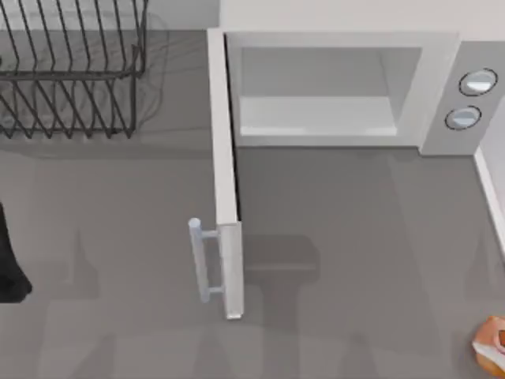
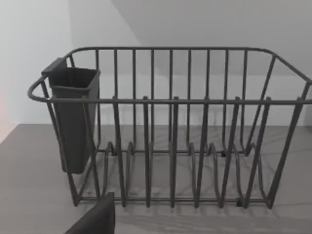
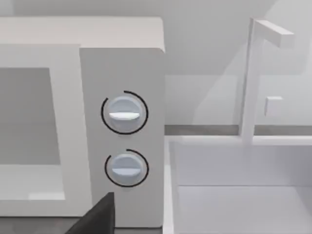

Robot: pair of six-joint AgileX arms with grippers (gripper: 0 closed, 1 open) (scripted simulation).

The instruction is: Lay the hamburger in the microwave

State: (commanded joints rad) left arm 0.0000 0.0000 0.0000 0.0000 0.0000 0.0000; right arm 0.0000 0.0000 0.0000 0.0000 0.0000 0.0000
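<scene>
The microwave (image 1: 331, 39) stands at the back of the table, a little right of centre, and its pale grey cavity (image 1: 316, 103) holds nothing. Its door (image 1: 225, 181) is swung wide open toward the front, with the bar handle (image 1: 199, 260) on its left side. Two round knobs (image 1: 471, 99) sit on the grey panel (image 3: 122, 136), which the right wrist view faces from close by. The hamburger (image 1: 494, 346), orange-tan with a white layer, lies at the front right edge of the top view. My left arm (image 1: 9, 268) is a dark shape at the left edge. A dark part of each gripper (image 2: 92, 219) (image 3: 95, 217) shows low in its own wrist view.
A dark wire dish rack (image 1: 71, 71) with a dark cutlery cup (image 2: 73, 117) stands at the back left. A white basin (image 3: 239, 195) with a tall white post (image 3: 253, 78) sits right of the microwave; its rim (image 1: 491, 189) runs along the right side. Grey table lies in front.
</scene>
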